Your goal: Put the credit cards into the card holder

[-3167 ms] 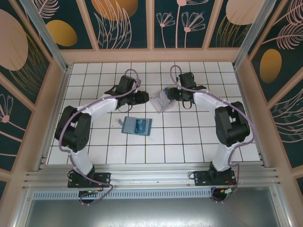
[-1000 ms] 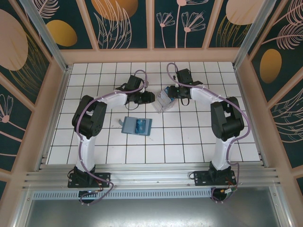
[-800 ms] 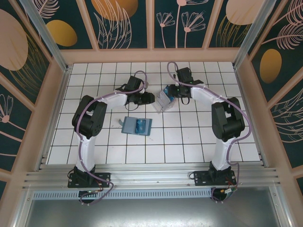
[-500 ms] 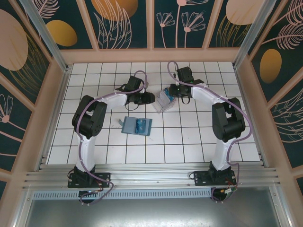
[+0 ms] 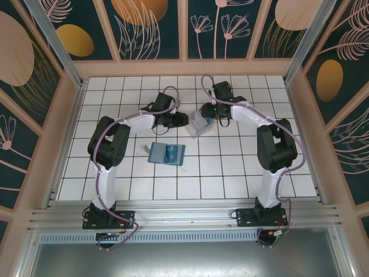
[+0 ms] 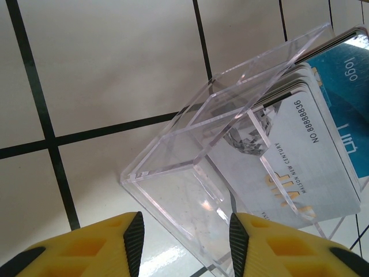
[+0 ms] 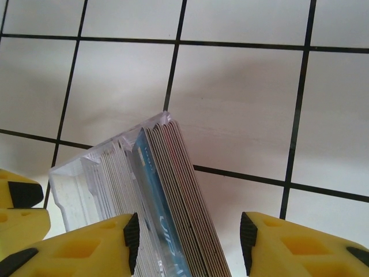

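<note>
The teal card holder point(image 5: 159, 154) lies open on the tiles in front of the arms, with a blue credit card point(image 5: 172, 153) resting on it. Farther back, a clear plastic box point(image 5: 198, 123) leans tilted and holds a stack of credit cards point(image 7: 179, 190), a white one point(image 6: 300, 173) facing out. My left gripper point(image 5: 185, 119) point(image 6: 186, 242) is open at the box's left, its fingers straddling a box corner point(image 6: 173, 190) with a gap beside it. My right gripper point(image 5: 206, 113) point(image 7: 189, 242) is open from the far right, its fingers either side of the cards' upper edges.
White tiled floor with black grout lines lies all round. Wooden walls with dark floral panels point(image 5: 184, 29) close the back and sides. An aluminium rail point(image 5: 184, 216) runs along the near edge by the arm bases.
The right gripper's jaws have closed in slightly over the card stack, and its wrist has shifted slightly back and to the left. The left arm has moved lower and to the right; the box and card holder stay put.
</note>
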Robot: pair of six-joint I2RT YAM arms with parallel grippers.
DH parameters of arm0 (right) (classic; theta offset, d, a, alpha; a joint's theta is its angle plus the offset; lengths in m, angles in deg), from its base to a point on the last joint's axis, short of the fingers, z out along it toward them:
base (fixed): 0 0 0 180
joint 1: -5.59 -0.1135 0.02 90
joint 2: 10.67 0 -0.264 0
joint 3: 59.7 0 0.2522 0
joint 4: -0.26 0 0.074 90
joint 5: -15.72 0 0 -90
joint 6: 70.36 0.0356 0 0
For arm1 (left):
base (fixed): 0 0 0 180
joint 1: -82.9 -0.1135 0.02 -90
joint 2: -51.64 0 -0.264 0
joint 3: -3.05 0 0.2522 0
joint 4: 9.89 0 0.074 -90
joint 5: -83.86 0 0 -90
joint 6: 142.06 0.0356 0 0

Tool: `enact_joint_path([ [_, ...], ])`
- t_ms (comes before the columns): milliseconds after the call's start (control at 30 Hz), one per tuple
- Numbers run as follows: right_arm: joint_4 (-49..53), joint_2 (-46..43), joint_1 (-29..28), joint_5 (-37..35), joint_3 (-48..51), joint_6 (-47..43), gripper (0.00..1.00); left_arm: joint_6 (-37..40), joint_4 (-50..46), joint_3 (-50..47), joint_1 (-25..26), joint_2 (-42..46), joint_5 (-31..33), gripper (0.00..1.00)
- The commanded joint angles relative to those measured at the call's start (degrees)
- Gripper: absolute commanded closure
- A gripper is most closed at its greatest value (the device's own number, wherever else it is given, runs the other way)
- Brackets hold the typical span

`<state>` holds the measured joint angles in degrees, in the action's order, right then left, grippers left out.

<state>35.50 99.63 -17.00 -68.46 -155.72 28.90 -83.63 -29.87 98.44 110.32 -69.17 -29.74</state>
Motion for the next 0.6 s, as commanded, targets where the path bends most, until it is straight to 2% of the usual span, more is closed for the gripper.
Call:
enact_joint_path([
  [0,2.08,1.96,-0.35,-0.73,-1.76,-0.91,0.48,-0.60,1.02,0.01,0.00,1.19,-0.79,0.53],
  [567,2.53,1.09,-0.11,-4.13,-2.82,-0.82,0.52,-1.12,2.12,1.57,-0.01,-4.41,-1.28,0.53],
])
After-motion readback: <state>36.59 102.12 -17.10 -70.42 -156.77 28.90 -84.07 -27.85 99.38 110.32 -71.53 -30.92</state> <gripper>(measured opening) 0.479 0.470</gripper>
